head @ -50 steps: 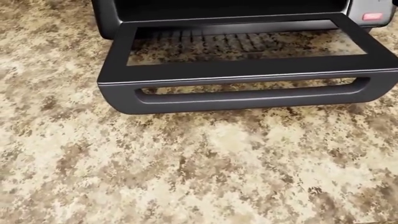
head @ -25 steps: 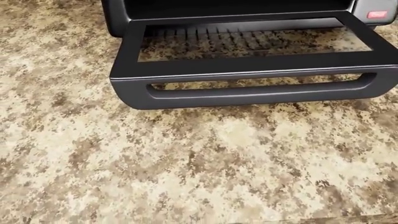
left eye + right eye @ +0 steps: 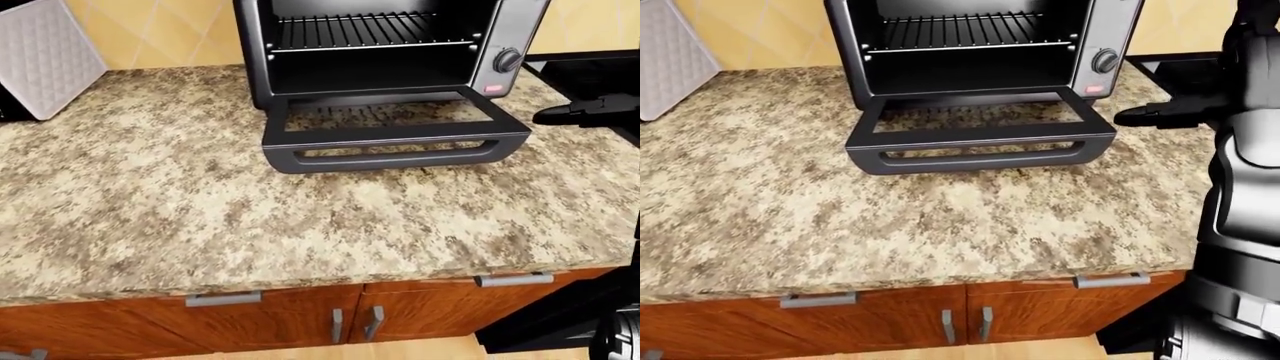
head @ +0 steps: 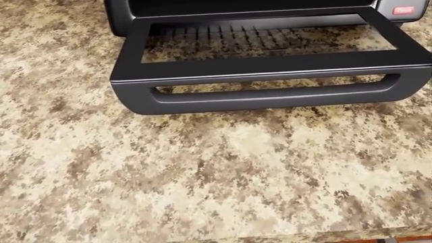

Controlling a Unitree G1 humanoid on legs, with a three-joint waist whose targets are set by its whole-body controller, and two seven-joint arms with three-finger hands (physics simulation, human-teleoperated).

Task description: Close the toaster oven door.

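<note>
Door [image 3: 385, 124] lies open, perhaps near right robot hand [image 3: 1145, 115].

A simulated home kitchen, seen from over the table.

We look down on a speckled granite table [image 3: 180, 202] running along a wall of yellow diagonal tiles [image 3: 160, 30], with warm wooden cabinet doors [image 3: 290, 319] and brushed metal pulls [image 3: 222, 298] beneath it. A black toaster oven [image 3: 380, 45] stands at the wall, its glass door [image 3: 390, 131] dropped flat and a wire rack [image 3: 350, 30] showing inside. A white quilted appliance [image 3: 50, 56] sits at the left, and a black stove top [image 3: 1185, 75] adjoins the table at the right.
</note>
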